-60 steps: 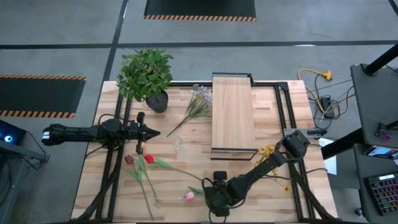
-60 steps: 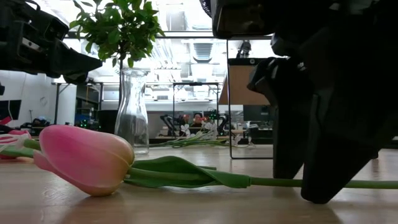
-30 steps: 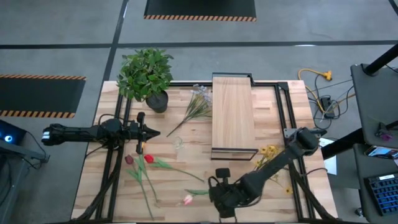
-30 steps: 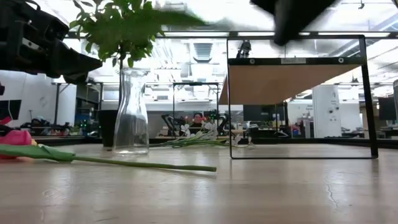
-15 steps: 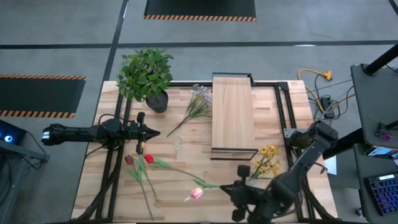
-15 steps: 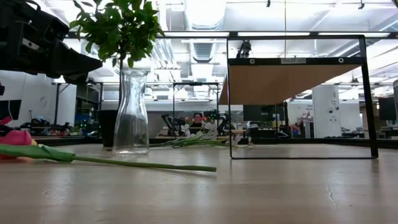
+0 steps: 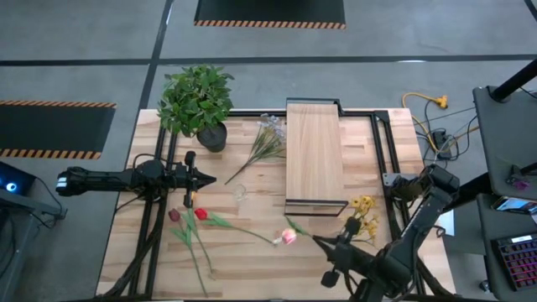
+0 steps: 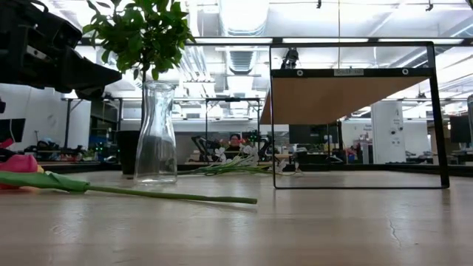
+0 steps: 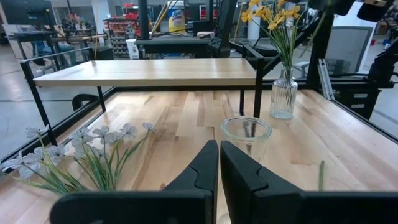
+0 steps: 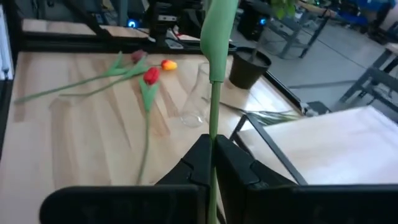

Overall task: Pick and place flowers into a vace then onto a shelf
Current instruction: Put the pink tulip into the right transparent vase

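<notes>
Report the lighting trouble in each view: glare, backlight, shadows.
Low view: ceiling lights blaze behind, so the left gripper shows as a dark shape and the vase is backlit. High view: even light, with only faint shadows on the table. Left wrist view: light glints on the vase rim. Right wrist view: the tulip stem in the shut right gripper crosses the centre, evenly lit.

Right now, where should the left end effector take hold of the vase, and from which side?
Grip the vase at its narrow neck, coming level from the left end effector's side: it stands upright, and the body flares wider below. It is shut, so open first.
</notes>
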Controlling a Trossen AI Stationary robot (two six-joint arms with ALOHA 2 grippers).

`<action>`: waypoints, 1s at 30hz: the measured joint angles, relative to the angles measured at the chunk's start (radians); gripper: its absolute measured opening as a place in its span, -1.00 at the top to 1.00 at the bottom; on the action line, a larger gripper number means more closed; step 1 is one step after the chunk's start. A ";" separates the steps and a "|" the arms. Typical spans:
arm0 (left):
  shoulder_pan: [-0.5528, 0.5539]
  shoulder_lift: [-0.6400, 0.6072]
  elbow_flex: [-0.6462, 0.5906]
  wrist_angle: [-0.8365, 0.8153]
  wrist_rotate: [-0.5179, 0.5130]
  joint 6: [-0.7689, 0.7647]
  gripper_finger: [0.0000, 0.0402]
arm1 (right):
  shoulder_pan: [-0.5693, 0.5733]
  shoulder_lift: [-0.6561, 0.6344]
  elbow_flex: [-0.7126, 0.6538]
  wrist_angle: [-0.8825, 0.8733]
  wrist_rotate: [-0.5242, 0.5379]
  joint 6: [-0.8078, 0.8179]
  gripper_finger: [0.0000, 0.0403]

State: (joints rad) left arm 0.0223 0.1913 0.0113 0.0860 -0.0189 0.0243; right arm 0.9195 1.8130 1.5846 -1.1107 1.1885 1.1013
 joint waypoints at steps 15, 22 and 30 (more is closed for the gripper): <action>0.000 0.000 0.000 0.000 0.000 0.000 1.00 | 0.006 0.001 -0.090 -0.016 0.003 0.110 0.96; 0.000 0.000 0.000 0.000 0.000 0.000 1.00 | 0.013 0.000 -0.092 -0.016 0.001 0.103 0.96; 0.000 0.000 0.000 0.000 0.000 0.000 1.00 | 0.013 -0.005 -0.092 -0.056 0.006 0.110 0.96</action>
State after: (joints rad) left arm 0.0219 0.1917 0.0113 0.0860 -0.0189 0.0243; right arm 0.9321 1.8076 1.4925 -1.1670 1.1942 1.2112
